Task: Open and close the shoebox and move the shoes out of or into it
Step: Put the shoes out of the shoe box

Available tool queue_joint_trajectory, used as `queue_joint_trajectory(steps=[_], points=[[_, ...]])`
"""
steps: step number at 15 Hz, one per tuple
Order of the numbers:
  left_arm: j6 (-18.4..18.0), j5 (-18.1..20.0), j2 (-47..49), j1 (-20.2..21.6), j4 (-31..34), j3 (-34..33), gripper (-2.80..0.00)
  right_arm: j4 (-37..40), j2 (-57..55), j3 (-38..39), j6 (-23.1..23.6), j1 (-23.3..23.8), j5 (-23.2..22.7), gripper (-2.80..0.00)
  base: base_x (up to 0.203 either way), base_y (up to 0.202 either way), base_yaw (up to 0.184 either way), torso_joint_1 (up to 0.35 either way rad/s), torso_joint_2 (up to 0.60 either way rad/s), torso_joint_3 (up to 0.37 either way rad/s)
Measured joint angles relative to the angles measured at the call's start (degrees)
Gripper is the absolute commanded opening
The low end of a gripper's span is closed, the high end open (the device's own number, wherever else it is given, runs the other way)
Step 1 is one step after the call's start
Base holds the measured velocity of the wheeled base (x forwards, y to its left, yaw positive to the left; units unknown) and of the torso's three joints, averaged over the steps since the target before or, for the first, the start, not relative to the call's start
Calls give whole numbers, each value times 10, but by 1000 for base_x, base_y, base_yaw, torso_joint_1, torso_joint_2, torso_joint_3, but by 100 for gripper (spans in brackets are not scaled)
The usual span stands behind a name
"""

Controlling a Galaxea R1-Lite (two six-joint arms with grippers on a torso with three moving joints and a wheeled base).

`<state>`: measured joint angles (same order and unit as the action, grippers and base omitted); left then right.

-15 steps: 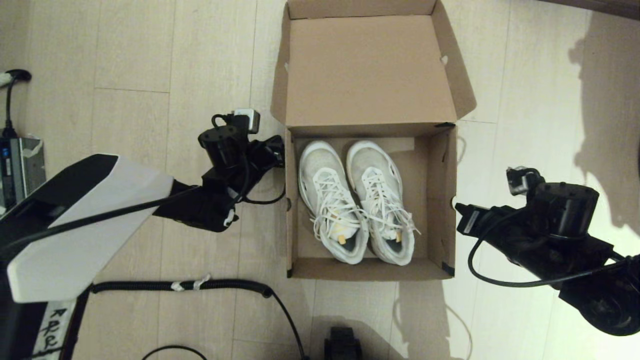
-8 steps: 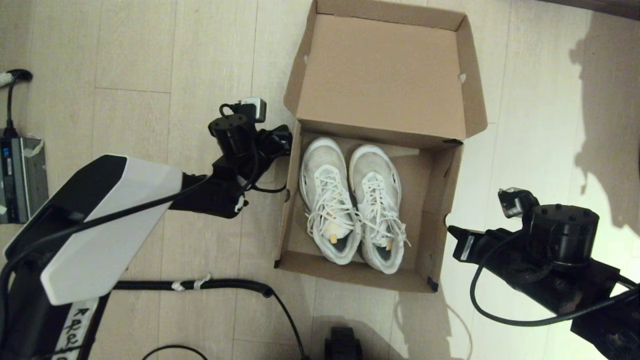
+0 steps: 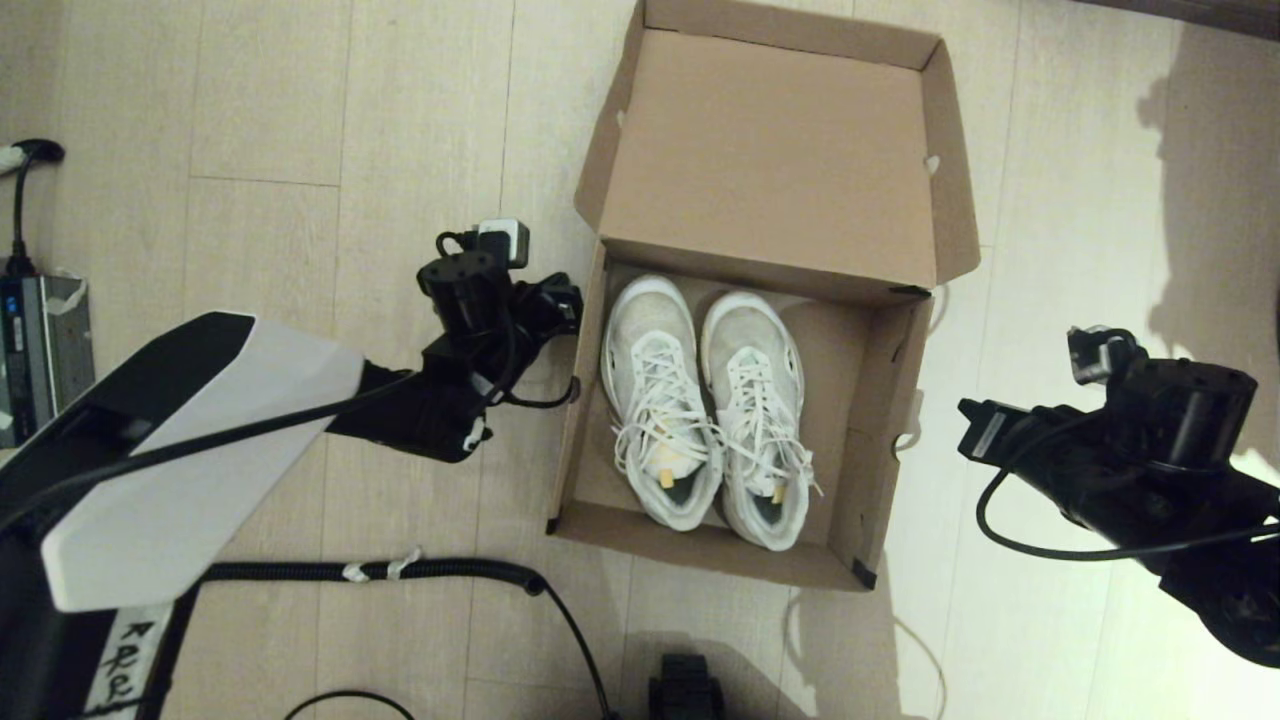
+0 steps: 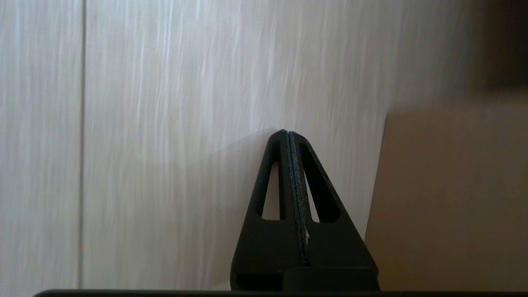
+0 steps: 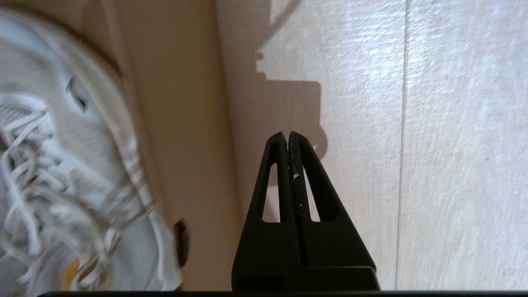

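Observation:
The brown shoebox (image 3: pixel 885 420) stands open on the floor, skewed, its hinged lid (image 3: pixel 780 150) laid back on the far side. Both white shoes (image 3: pixel 655 400) (image 3: pixel 755 410) lie side by side inside, toes toward the lid. My left gripper (image 3: pixel 565 305) is shut and empty, just outside the box's left wall near the hinge; that wall (image 4: pixel 445 198) shows beside the gripper (image 4: pixel 287 133) in the left wrist view. My right gripper (image 3: pixel 972 425) is shut and empty, off the right wall with floor between. The right wrist view shows the gripper (image 5: pixel 287 134), the wall (image 5: pixel 181 123) and a shoe (image 5: pixel 62 165).
A black corrugated cable (image 3: pixel 400 570) runs across the floor in front of the box. A grey device (image 3: pixel 40 350) with a plugged cord sits at the far left edge. A dark part (image 3: pixel 685 685) shows at the bottom middle.
The box has twisted and slid on the floor, its lid end swinging right. My right gripper has drawn back to the right, away from the wall. The left gripper shifted slightly forward.

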<state>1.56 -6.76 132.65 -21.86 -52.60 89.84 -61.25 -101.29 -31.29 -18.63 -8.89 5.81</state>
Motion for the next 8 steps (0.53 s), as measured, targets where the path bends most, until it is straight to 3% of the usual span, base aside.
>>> queue_joint_trajectory(steps=[8], points=[[-1,-16,-76,-28,-81,-178,-280,-19,-58,-81,-6,15,-1,-280,0,0,0,0,0,0]])
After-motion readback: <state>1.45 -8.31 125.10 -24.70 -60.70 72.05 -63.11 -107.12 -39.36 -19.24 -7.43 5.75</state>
